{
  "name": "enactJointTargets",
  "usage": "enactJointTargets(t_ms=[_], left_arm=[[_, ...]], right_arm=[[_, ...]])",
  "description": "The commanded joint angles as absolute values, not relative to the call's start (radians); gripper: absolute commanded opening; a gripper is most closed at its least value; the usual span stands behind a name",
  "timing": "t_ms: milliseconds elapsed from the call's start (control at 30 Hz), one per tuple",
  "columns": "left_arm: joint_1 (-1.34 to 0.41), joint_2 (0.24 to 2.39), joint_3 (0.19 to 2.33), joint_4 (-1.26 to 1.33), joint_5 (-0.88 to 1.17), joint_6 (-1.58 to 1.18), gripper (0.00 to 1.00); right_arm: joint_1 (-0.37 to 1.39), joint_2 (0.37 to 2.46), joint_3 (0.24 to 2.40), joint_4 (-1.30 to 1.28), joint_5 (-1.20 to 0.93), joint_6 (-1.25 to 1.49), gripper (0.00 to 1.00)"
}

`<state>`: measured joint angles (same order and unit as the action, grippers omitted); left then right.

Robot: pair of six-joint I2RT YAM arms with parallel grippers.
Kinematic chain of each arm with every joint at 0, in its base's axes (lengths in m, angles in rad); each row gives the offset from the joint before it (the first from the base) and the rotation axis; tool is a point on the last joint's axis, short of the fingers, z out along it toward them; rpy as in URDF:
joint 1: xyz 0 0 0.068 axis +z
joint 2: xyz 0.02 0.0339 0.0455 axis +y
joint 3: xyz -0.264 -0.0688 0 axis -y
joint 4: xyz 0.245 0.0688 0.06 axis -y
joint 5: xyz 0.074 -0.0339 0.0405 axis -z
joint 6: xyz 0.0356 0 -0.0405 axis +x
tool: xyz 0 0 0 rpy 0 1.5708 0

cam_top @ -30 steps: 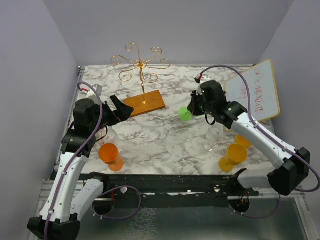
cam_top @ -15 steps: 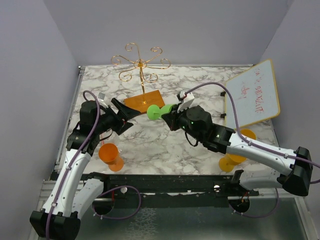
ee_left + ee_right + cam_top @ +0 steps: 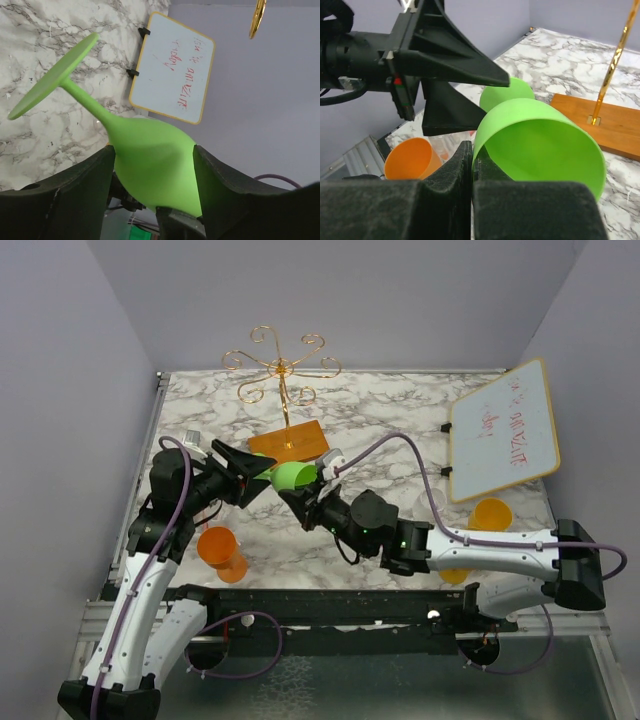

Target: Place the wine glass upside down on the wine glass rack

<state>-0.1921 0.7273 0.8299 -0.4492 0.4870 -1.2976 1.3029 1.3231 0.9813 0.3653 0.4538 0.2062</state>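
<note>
The green wine glass (image 3: 292,476) hangs on its side over the table, just in front of the wine glass rack (image 3: 283,368) with its wooden base (image 3: 296,441). My right gripper (image 3: 305,500) is shut on the rim, one finger inside the bowl (image 3: 540,145) and one outside. My left gripper (image 3: 264,480) straddles the stem, both fingers not yet pressed against its sides. The foot (image 3: 52,75) points toward the left arm. The right wrist view shows the rack's gold stem (image 3: 611,65) and base (image 3: 615,127) behind the glass.
An orange cup (image 3: 217,545) stands below the left gripper, also seen as the orange cup (image 3: 412,157). Another orange cup (image 3: 490,512) sits at the right, near a tilted whiteboard (image 3: 503,430). Side walls close in the table.
My right arm has swung left across the table, carrying the green glass to the left gripper. The left jaws have narrowed around the stem.
</note>
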Motion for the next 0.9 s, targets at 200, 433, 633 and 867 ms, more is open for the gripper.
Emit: enactJointTargets(t_ms=[200, 433, 633, 867], left_arm=[[-0.195, 0.695, 0.838, -0.468, 0.368, -1.428, 0.52], [-0.195, 0.704, 0.84, -0.498, 0.321, -1.427, 0.59], [-0.195, 0.726, 0.871, -0.489, 0.304, -1.431, 0.44], [-0.196, 0.729, 0.882, -0.49, 0.288, -1.458, 0.44]], right_arm=[[1.386, 1.395, 1.005, 0.652, 0.639, 0.048, 0.0], [1.388, 1.394, 0.986, 0.714, 0.627, 0.025, 0.0], [1.388, 1.39, 0.967, 0.725, 0.585, 0.057, 0.0], [1.388, 1.402, 0.953, 0.756, 0.537, 0.081, 0.01]])
